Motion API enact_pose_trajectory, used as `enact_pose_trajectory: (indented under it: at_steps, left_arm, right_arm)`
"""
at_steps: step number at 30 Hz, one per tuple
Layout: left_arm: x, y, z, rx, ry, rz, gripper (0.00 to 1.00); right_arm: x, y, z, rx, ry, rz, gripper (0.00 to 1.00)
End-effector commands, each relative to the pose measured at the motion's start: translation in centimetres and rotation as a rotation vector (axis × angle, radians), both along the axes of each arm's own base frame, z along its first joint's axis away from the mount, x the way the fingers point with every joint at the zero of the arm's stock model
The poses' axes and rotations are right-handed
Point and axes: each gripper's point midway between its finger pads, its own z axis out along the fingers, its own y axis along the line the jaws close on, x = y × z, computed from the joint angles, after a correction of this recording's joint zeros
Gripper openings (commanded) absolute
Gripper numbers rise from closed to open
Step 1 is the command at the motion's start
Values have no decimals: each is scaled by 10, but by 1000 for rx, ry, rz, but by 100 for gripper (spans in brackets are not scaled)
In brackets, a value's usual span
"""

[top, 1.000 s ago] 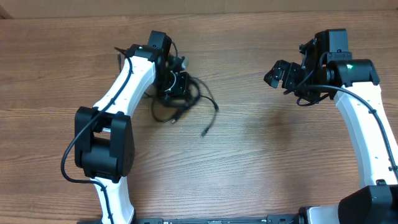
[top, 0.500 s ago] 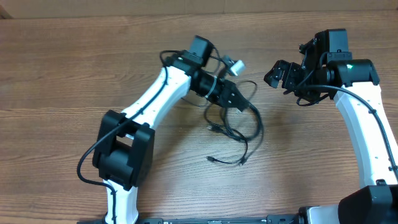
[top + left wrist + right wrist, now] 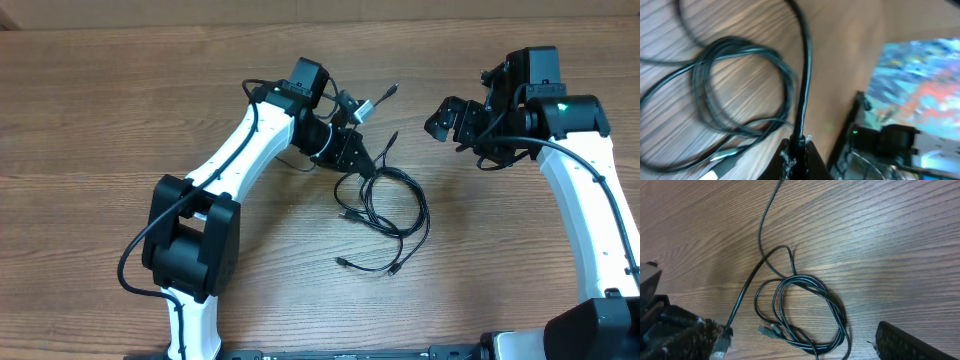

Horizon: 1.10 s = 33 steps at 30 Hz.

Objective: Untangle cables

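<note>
Cables: a loose black tangle of cables [image 3: 380, 205] lies on the wooden table [image 3: 500, 260] near its middle. It sits between the two arms, closer to the left one.
Loops: several thin cords overlap in rough ovals that lie flat on the wood, seen close in the left wrist view [image 3: 740, 50] and from the other side in the right wrist view [image 3: 837, 310].
Plug ends: small plug ends [image 3: 342, 262] trail from the near side of the tangle and rest on the table. Two more lie at the coil's left outer edge in the right wrist view [image 3: 767, 330].
Lifted strand: one cord climbs out of the loops toward the far left and runs straight into the left arm's grip.
Left gripper: the left gripper [image 3: 362, 165] is pinched tight on that single strand at the tangle's far-left edge. The wrist view shows the cord vanishing between the closed fingertips [image 3: 807, 157].
Right gripper: the right gripper [image 3: 450, 120] has its jaws spread wide and holds nothing. It is off to the right of the tangle and apart from it.
</note>
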Motion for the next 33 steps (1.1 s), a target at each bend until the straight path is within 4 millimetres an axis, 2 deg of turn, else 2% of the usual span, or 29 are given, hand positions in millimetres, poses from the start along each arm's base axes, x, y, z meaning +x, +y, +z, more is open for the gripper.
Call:
enact_pose_trajectory:
  at_steps: [1, 4, 10, 11, 13, 14, 16, 17, 19, 21, 23, 27, 33]
  left_arm:
    - [15, 35, -24, 274, -70, 92, 4]
    - [18, 55, -37, 406, -75, 133, 4]
    - [27, 78, -48, 555, -109, 197, 4]
    - [30, 83, -50, 588, -111, 224, 4]
    - [35, 92, -53, 641, -119, 262, 4]
    - [38, 99, -54, 683, -128, 296, 4]
    - [41, 106, -55, 719, -135, 327, 4]
    - [43, 108, -56, 731, -141, 336, 4]
    - [46, 112, -56, 755, -157, 350, 4]
    - [50, 119, -57, 789, -182, 364, 4]
    - [53, 124, -57, 818, -199, 374, 4]
    - [55, 133, -59, 858, -212, 387, 4]
    - [46, 141, -73, 881, -178, 378, 5]
  right_arm:
    - [7, 2, 12, 21, -43, 4, 100]
    - [7, 2, 13, 23, -42, 5, 100]
    - [2, 9, 13, 62, -23, 22, 100]
    - [1, 12, 14, 76, -22, 30, 94]
    - [-2, 15, 10, 80, -9, 37, 63]
    - [-6, 17, 4, 79, 12, 42, 45]
    - [-13, 19, -9, 78, 47, 47, 35]
    - [-18, 20, -17, 78, 69, 50, 33]
    - [-25, 20, -32, 83, 116, 23, 33]
    - [-33, 20, -56, 106, 176, -50, 36]
    - [-36, 20, -73, 128, 205, -113, 47]
    - [-43, 20, -109, 180, 260, -264, 64]
    - [-53, 20, -145, 211, 268, -338, 64]
